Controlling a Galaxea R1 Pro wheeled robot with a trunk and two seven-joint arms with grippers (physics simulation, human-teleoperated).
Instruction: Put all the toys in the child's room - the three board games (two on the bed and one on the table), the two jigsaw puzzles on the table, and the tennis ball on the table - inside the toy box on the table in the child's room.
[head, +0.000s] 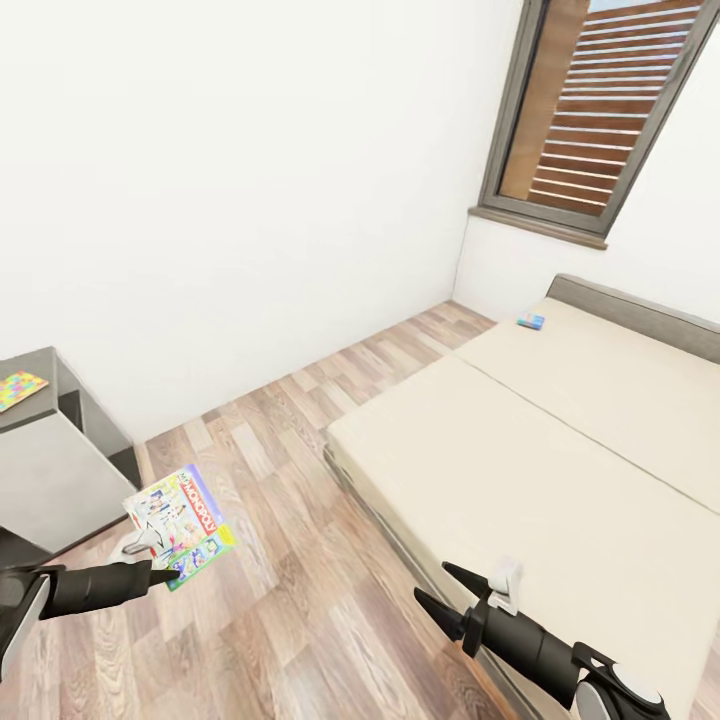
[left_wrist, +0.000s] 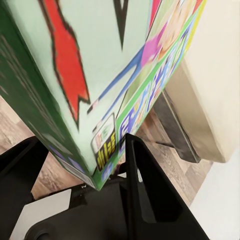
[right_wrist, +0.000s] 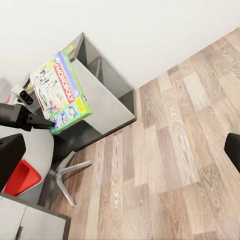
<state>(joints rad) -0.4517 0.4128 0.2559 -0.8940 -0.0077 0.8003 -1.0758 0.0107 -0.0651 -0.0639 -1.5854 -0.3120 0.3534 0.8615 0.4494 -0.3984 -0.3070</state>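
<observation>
Nearest, at the lower right of the head view, the right gripper (head: 437, 588) hangs over the near edge of the bed (head: 560, 470), its jaws spread wide with nothing between them. At the lower left, the left gripper (head: 165, 572) has its jaws clamped on the lower edge of a green-edged board game (head: 182, 524), a Monopoly box. The box stands roughly upright above the wood floor (head: 290, 520), printed face to the camera. The left wrist view shows the box (left_wrist: 95, 85) seated between the two black fingers (left_wrist: 142, 172), the green side wall running down into the grip. The right wrist view shows the same box (right_wrist: 61, 91) held aloft in front of the dark grey end section of the surface (right_wrist: 102, 92).

Further back at the left edge, a jigsaw puzzle (head: 18, 388) lies flat on that lower section of the surface (head: 50, 440), near its outer end. Farthest off, a blue board game (head: 531, 321) lies on the bed close to its far corner, below the window (head: 590, 110).
</observation>
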